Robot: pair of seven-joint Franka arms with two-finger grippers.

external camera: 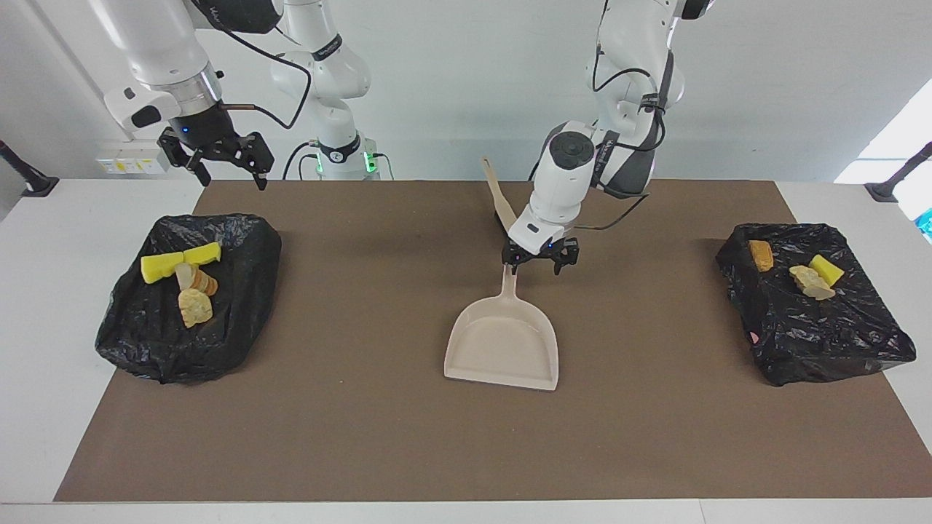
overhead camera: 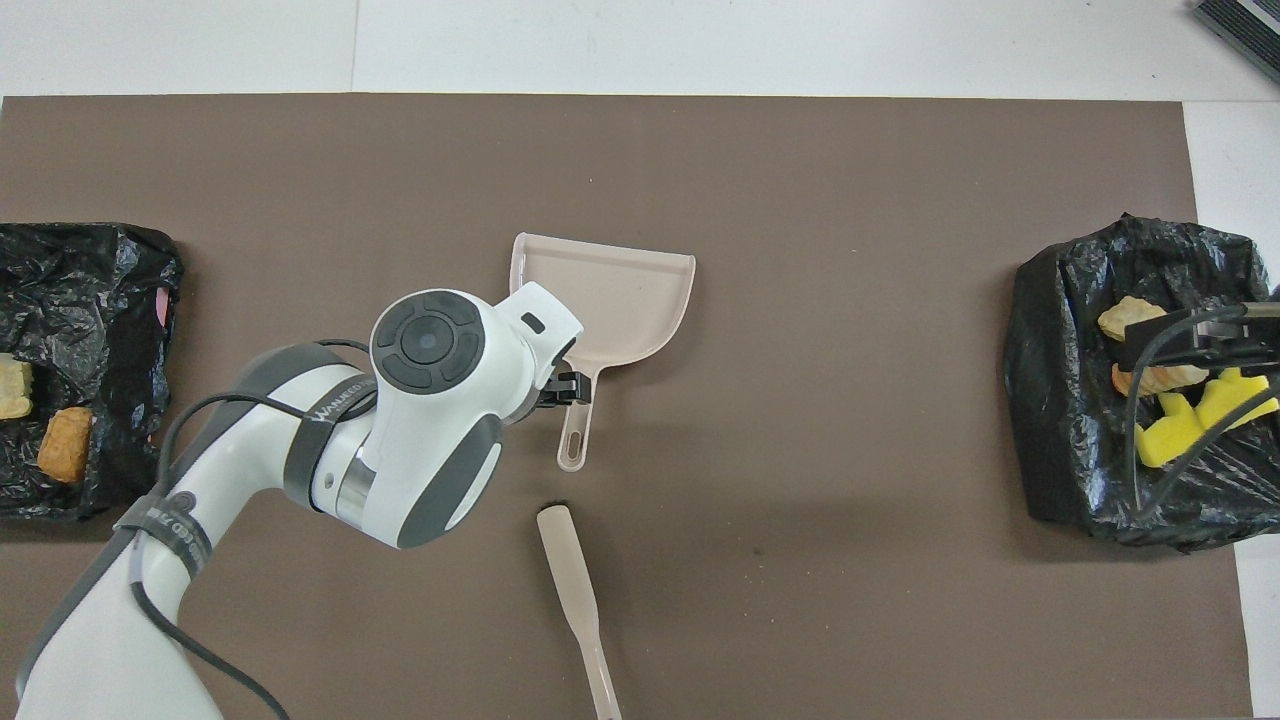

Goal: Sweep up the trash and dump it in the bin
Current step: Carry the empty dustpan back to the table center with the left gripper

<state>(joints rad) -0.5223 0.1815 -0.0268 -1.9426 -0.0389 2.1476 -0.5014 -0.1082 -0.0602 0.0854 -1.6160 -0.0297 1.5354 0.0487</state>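
The trash lies on two black bags. On the bag [external camera: 160, 342] at the right arm's end are yellow sponge pieces [external camera: 178, 260] and bread-like chunks [external camera: 195, 306]. On the bag [external camera: 823, 335] at the left arm's end are an orange chunk [external camera: 761, 255], a cream chunk [external camera: 810, 282] and a yellow-green sponge [external camera: 826, 269]. The beige dustpan [external camera: 502, 342] lies mid-table. My left gripper [external camera: 540, 260] is open, low above the pan end of the dustpan's handle [external camera: 510, 282]. My right gripper [external camera: 229, 178] is open and raised by the first bag.
The beige brush [overhead camera: 575, 600] lies on the brown mat [external camera: 364, 437], nearer to the robots than the dustpan. In the overhead view the right gripper [overhead camera: 1165, 340] covers part of the trash [overhead camera: 1200, 415] on its bag.
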